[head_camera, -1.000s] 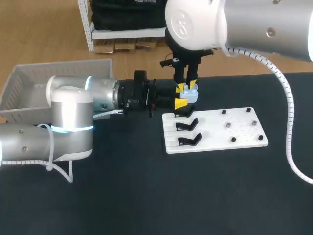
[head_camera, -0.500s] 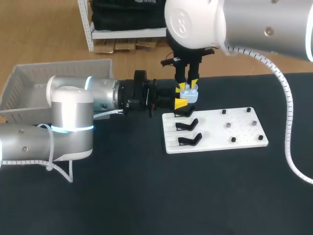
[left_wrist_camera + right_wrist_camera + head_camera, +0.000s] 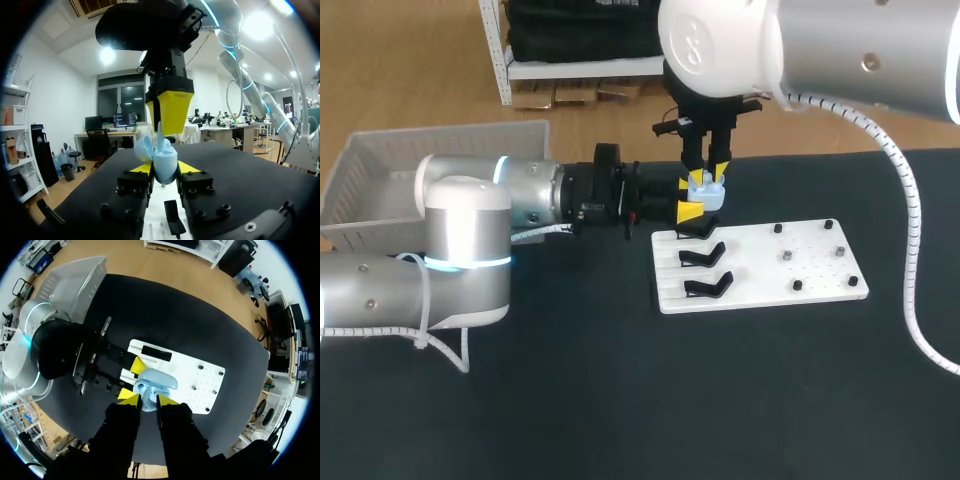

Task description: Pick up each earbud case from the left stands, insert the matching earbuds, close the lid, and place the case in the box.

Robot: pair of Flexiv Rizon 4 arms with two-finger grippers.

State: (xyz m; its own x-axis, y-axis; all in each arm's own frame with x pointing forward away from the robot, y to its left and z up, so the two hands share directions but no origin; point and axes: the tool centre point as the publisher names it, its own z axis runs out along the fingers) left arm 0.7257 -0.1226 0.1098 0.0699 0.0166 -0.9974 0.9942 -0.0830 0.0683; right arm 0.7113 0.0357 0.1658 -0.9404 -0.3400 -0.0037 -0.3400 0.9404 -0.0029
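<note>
Left pincer clamping open blue case, right pincer pinching earbud over it, black stands beneath

Bright, even light falls from overhead. The black desk looks matte, with only faint shadows. The right arm's white shell shows soft glare. Ceiling lamps flare in the left wrist view.

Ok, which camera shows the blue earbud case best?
The left wrist view: the earbud case sits close, lid open, held by the left gripper. The right wrist view shows it from above; the head view shows it small, under the right gripper.
</note>
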